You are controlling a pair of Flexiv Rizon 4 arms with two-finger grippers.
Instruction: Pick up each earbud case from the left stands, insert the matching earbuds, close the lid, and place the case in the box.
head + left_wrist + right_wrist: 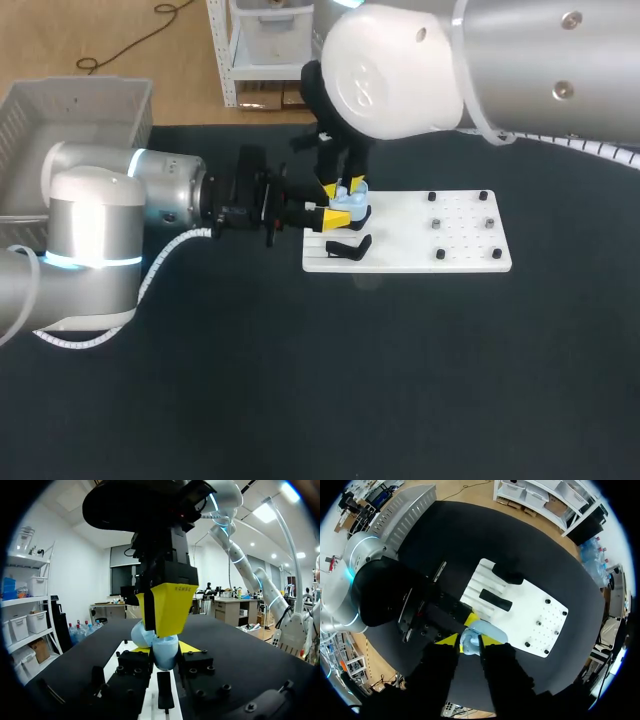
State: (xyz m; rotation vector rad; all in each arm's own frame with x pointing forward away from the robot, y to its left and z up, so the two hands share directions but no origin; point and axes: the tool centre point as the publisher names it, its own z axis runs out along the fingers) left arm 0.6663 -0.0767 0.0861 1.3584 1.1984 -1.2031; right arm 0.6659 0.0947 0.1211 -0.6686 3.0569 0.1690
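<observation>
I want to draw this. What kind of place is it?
Probably a robot lab: the left gripper and right gripper meet at a blue case on a white board on a black table.

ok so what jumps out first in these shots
Both grippers meet at a pale blue earbud case at the left end of the white board. The left gripper grips it from the side, and the right gripper hangs right above it. A grey basket sits at the table's far left corner.
</observation>
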